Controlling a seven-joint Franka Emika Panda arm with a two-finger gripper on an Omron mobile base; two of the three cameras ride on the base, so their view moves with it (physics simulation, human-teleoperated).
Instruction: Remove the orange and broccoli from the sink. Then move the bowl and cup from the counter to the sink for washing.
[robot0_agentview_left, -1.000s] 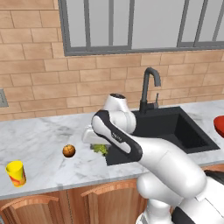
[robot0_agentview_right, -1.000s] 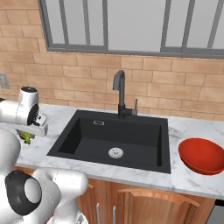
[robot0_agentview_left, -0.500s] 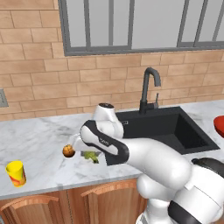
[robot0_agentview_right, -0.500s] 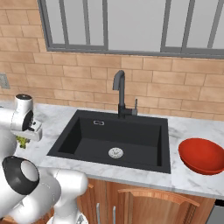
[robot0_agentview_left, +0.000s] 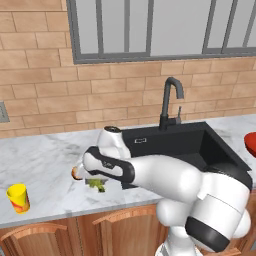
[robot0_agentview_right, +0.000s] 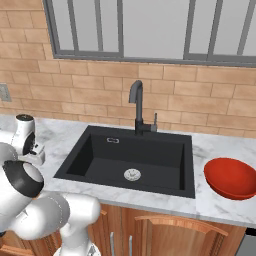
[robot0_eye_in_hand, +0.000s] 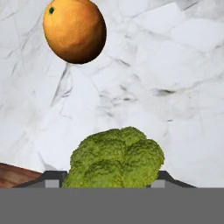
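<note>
Left base view
counter: grey-veined white marble, glossy.
broccoli: bumpy green floret held in the gripper above the counter left of the sink, under the arm's wrist.
orange: round, mostly hidden behind the wrist, just beside the broccoli.
cup: yellow, tapered, red-orange marks, near the front edge, well apart.

Right base view
sink: black rectangular basin, white round drain, dark curved faucet.
bowl: glossy red, shallow, on the counter right of the sink.

Hand view
broccoli: knobbly crown between the fingertips.
gripper: it clamps the broccoli.
orange: dimpled skin, dark spot, on marble beyond.
</note>
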